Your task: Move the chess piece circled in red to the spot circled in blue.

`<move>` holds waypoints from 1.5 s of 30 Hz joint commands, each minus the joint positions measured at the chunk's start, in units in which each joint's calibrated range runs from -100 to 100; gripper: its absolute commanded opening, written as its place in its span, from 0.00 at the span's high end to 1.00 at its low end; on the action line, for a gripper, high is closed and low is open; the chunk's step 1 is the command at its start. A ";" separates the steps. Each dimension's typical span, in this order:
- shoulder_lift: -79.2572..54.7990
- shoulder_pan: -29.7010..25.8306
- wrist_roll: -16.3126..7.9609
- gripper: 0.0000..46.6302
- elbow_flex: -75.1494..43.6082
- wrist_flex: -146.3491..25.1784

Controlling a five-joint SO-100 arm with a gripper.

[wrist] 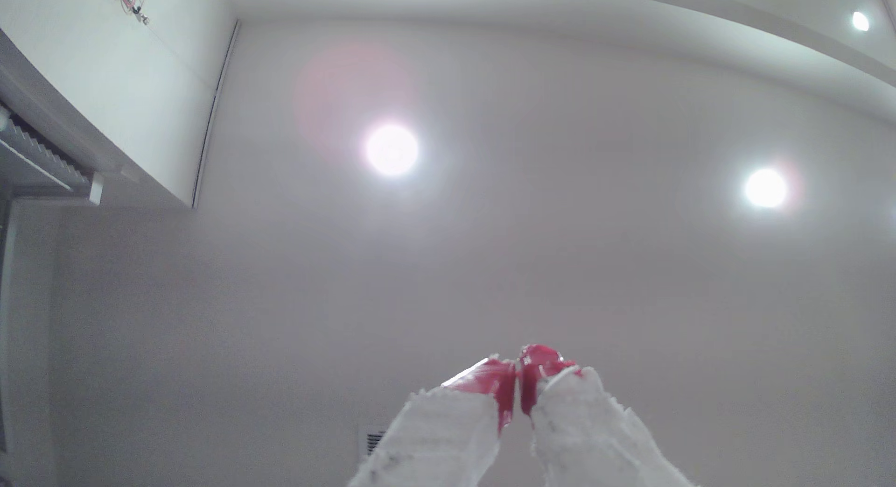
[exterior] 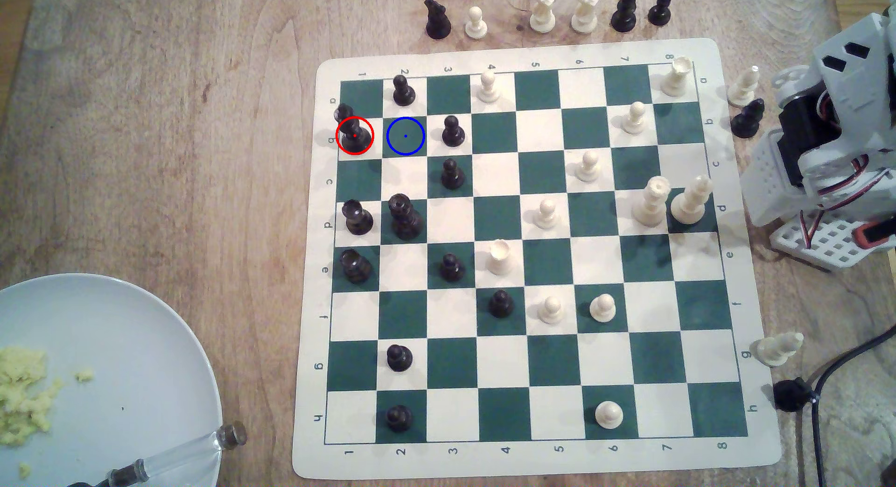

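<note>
I take the chessboard (exterior: 528,254) as my landmark. The chess piece circled in red (exterior: 354,134) stands upright on a cream square in the board's file 1, at its edge on the exterior view's left. The spot circled in blue (exterior: 405,136) is the dark green square next to it, one file inward, and it is bare, so I judge the move a short slide or lift sideways. My arm (exterior: 824,142) sits folded off the board's opposite edge, well apart from the piece. In the wrist view the gripper (wrist: 518,385) points up at the ceiling, its red-tipped jaws pressed together on nothing. I judge nothing is begun.
</note>
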State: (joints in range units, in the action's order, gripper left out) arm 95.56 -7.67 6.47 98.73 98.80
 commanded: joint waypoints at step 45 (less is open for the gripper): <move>-55.58 16.08 -4.64 0.95 -61.20 -122.88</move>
State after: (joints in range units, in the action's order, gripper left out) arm 45.04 9.22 2.27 50.11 -19.28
